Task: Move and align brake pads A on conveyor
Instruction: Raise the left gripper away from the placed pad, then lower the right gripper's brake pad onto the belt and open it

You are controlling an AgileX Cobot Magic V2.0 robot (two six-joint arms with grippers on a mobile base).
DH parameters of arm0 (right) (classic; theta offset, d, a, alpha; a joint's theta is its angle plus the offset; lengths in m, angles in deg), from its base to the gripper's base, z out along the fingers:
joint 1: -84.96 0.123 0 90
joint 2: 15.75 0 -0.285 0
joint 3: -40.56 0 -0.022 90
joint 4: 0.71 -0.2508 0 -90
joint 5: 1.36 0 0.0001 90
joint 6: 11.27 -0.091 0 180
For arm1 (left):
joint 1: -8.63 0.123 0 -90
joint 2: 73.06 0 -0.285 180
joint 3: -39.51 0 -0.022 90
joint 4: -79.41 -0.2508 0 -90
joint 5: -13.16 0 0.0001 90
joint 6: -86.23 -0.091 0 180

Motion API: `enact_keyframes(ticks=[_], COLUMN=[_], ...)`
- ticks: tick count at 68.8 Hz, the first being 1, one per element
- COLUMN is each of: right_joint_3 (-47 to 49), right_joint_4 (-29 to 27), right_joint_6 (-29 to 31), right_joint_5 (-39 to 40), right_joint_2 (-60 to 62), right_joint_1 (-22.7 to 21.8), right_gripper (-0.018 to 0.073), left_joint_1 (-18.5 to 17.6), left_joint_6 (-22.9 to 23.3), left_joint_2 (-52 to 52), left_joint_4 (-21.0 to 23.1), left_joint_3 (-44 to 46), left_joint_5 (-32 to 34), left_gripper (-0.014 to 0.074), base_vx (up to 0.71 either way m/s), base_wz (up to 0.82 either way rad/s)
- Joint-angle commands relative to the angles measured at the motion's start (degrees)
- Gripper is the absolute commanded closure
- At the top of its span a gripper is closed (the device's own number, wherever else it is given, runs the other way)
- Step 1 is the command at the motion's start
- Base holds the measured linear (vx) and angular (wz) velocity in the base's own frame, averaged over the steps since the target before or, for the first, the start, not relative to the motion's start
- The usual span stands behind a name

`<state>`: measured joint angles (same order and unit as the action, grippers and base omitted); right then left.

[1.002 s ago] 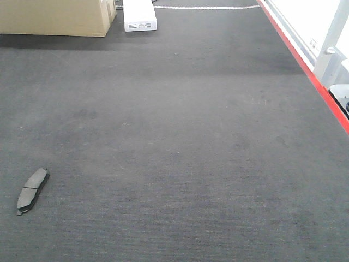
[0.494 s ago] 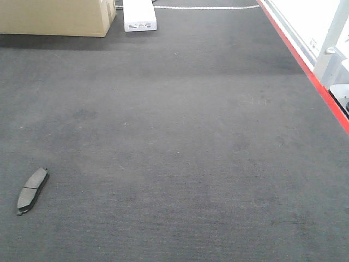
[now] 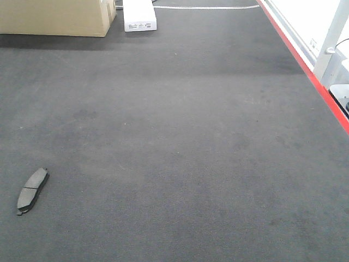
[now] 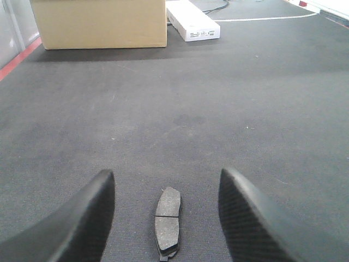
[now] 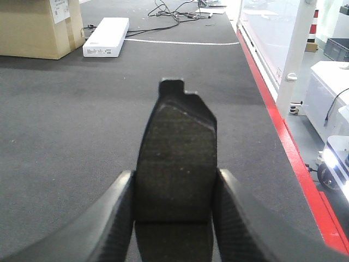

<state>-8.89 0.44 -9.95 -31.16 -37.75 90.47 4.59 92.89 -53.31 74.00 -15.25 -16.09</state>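
Right gripper: clamps brake pad.
Left gripper: spread; second pad at 6 o'clock.
Risk: grip may slip, skewing alignment.

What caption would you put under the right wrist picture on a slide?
Right claw gripping a brake pad over the dark conveyor.

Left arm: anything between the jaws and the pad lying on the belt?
Nothing visible. The brake pad lies flat on the conveyor just ahead of the left gripper, centred between its open jaws, with only bare belt around it. The cardboard box and white box sit far beyond it.
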Motion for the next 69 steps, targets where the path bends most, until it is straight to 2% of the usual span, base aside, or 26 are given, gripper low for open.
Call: enact_keyframes(ticks=[1,19,30,45,69], right_joint_3=[1.6,2.3,7.6,16.3,25.4], right_joint_4=[0.4,-1.8,-4.4,-4.7,-4.6], right_joint_6=[0.6,0.6,0.6,0.6,0.6], right_joint_5=[5.6,4.0,1.6,-2.7,-1.3], right_joint_2=[-0.5,-4.6,-17.5,-37.4,-65.6], right_joint_1=[0.0,0.0,0.0,0.0,0.0], right_gripper=[0.0565,0.0561,0.0552,0.0547,0.0527], left_joint_1=[-0.1,-0.1,-0.1,-0.1,-0.1], left_joint_6=[0.3,0.3,0.3,0.3,0.3], left_joint_2=[0.6,0.6,0.6,0.6,0.6], left_joint_4=[0.0,0.0,0.0,0.0,0.0], left_joint_3=[1.3,1.3,1.3,1.3,1.3], left_joint_5=[4.5,4.5,4.5,4.5,4.5], left_gripper=[0.0202,0.0202,0.0202,0.0202,0.0202], base_vx=[0.0,0.0,0.0,0.0,0.0], base_wz=[0.0,0.0,0.0,0.0,0.0])
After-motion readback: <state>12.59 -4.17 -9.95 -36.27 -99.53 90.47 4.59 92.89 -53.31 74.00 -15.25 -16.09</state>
